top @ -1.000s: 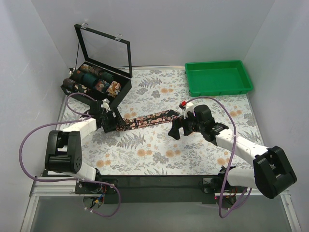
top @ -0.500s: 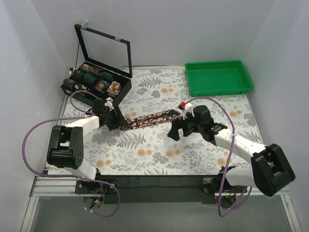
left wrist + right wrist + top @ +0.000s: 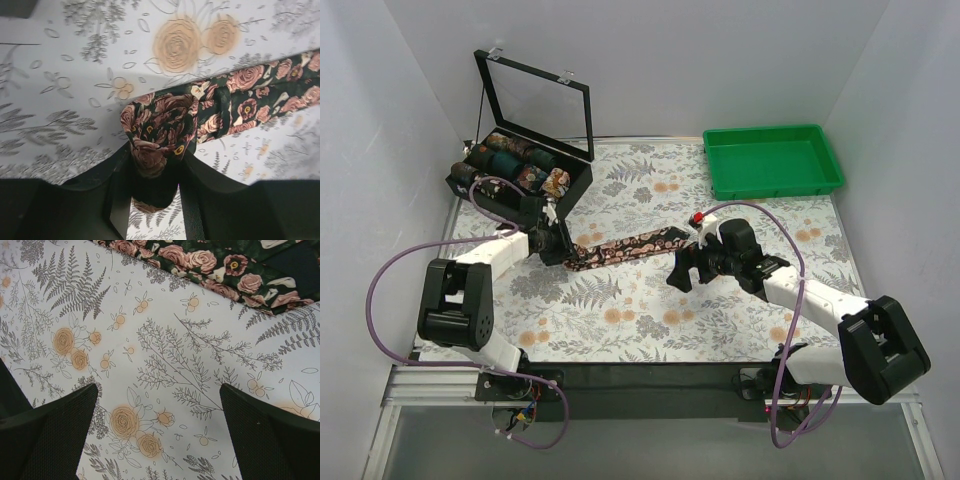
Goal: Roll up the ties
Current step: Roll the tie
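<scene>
**A:** What is the left gripper [image 3: 156, 167] doing?

**B:** Its jaws are pressed in on the small roll [image 3: 159, 131] started at the narrow end of the tie [image 3: 625, 247]. The roll sits right between the fingers. The rest of the strip runs flat away to one side of them, across the table covering [image 3: 620, 310].

**A:** And the right gripper [image 3: 160, 427]?

**B:** Spread wide, holding nothing. It hovers over bare print, and the tie's broad end lies just beyond its fingertips (not under them, as far as the wrist view shows).

**A:** So what worries you?

**B:** The strip isn't pinned. If the left wrist turns to wind more on, I judge the free length can slide or skew toward the roll instead of wrapping. Then the turns go on crooked and cone out to one side.

**A:** Anything at the roll itself?

**B:** It looks loose, only a turn or two, with a fold poking out below the fingers. Easing the grip to re-take it could let it spring open, and squeezing off-centre could push the core out.

**A:** And nearby?

**B:** The open case [image 3: 538, 105] of finished rolls stands close beyond the left gripper, with the arm's cable looping near it. A wide swing there could catch it.
</scene>
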Available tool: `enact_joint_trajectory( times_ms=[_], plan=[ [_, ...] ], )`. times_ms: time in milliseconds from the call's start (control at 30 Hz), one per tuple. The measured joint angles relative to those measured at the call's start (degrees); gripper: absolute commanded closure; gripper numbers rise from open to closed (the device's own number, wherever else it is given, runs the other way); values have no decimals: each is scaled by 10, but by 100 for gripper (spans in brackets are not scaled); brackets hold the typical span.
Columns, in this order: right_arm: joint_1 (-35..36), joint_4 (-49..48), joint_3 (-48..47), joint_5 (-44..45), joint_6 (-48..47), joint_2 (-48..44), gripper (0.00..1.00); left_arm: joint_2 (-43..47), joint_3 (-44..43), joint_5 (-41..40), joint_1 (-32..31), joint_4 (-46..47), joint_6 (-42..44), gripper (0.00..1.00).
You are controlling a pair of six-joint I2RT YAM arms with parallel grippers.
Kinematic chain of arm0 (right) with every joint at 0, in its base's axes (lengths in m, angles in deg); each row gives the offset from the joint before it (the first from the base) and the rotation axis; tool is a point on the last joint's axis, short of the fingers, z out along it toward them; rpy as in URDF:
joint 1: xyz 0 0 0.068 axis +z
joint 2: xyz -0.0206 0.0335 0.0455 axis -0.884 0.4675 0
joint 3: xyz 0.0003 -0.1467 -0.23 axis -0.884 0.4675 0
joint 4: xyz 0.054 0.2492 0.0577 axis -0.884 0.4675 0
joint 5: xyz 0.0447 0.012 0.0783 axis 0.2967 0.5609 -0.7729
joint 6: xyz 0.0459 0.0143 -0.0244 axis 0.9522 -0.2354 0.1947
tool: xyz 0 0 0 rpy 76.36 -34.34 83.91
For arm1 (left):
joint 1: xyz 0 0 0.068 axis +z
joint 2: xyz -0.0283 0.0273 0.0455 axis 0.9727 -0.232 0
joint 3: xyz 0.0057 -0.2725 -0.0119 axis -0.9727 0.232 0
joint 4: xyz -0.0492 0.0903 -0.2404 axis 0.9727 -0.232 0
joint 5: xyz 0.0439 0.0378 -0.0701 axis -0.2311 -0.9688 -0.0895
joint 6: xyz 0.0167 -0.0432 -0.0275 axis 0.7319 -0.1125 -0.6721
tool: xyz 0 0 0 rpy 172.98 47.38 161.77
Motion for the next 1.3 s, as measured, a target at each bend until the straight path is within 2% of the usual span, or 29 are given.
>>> enact_joint_trajectory(
  times_ms=[100, 300, 467, 667, 967, 1300],
  plan=[
    [0, 0, 0, 4, -1, -3, 2, -2, -37, -68, -18, -63, 10, 66],
    [0, 1, 0, 14, -3, -13, 2, -38, -121, -252, -81, -181, 10, 62],
    [0, 14, 0, 29, -13, -20, 2, -89, -188, -386, -139, -268, -4, 60],
    [0, 24, 0, 46, -24, -37, 2, -172, -274, -505, -200, -357, -28, 59],
    [0, 41, 0, 59, -30, -42, 2, -278, -355, -596, -291, -438, -66, 50],
    [0, 44, 1, 67, -29, -50, 2, -338, -445, -613, -339, -487, -83, 37]
  ],
)
